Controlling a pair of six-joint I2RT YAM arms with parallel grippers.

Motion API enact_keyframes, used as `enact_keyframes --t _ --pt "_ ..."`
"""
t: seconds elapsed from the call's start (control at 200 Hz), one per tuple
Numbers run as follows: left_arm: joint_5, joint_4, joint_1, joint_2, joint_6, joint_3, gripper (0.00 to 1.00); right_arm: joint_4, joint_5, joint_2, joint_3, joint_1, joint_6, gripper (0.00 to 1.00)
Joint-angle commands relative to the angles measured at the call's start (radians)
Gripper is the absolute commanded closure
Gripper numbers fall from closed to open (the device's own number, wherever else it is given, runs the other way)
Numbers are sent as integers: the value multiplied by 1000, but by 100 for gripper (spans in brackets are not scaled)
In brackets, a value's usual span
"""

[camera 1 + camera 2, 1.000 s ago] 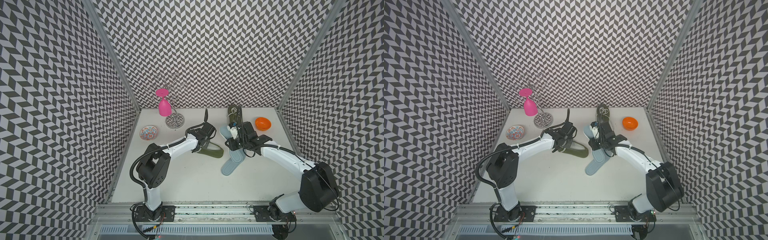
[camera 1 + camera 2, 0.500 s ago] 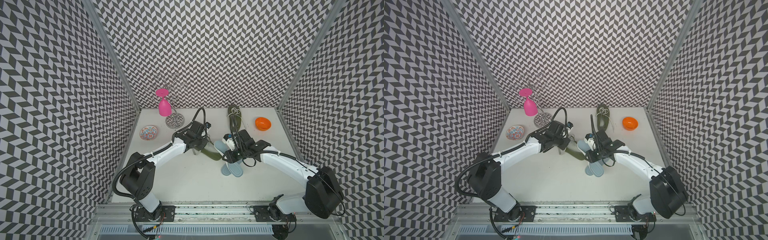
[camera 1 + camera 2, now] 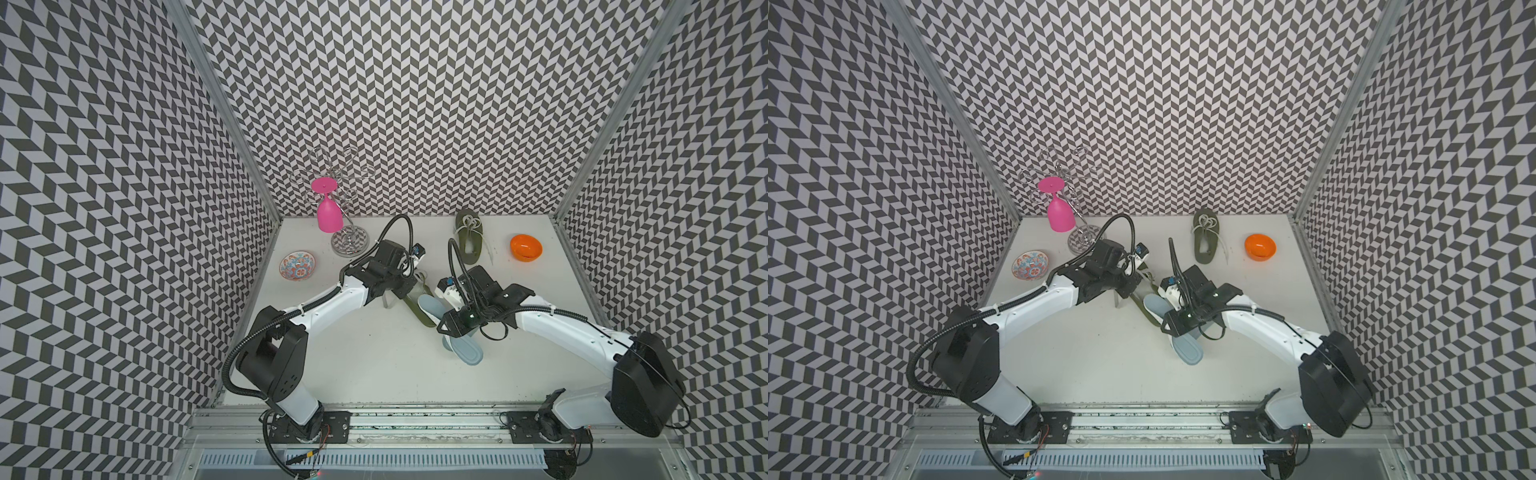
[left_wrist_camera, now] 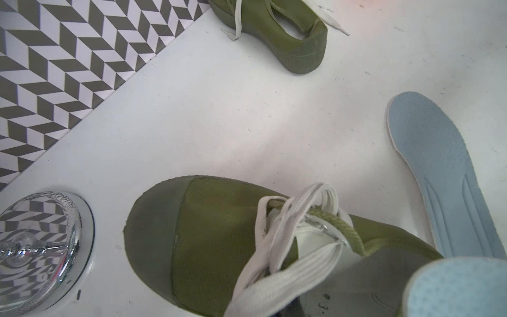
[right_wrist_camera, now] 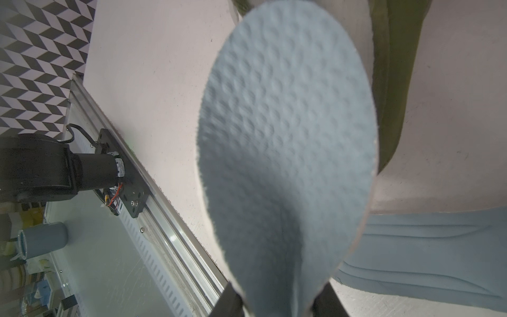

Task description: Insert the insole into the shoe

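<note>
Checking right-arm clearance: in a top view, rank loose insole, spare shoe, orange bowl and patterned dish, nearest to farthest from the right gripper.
From the right gripper:
1. loose insole, just in front
2. spare shoe, behind
3. orange bowl, back right
4. patterned dish, far left

Bright, even light falls from overhead; the white counter (image 3: 374, 365) carries only soft, faint shadows. The black-and-white chevron walls (image 3: 104, 208) stretch and splay toward the edges of both top views. Close to the right wrist lens, the pale blue dimpled insole (image 5: 288, 137) blurs. The round chrome stand base (image 4: 41, 247) throws bright highlights.
</note>
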Motion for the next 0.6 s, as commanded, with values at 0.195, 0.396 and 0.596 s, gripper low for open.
enact_keyframes --t 0.195,0.396,0.596 --pt "106 69 -7 -69 58 -8 100 13 59 146 139 -1 -30 68" --pt "141 42 -34 -62 93 -8 100 1 91 242 258 -13 -53 68" --pt "157 36 -40 -55 112 -9 100 -33 147 323 380 -13 -102 66"
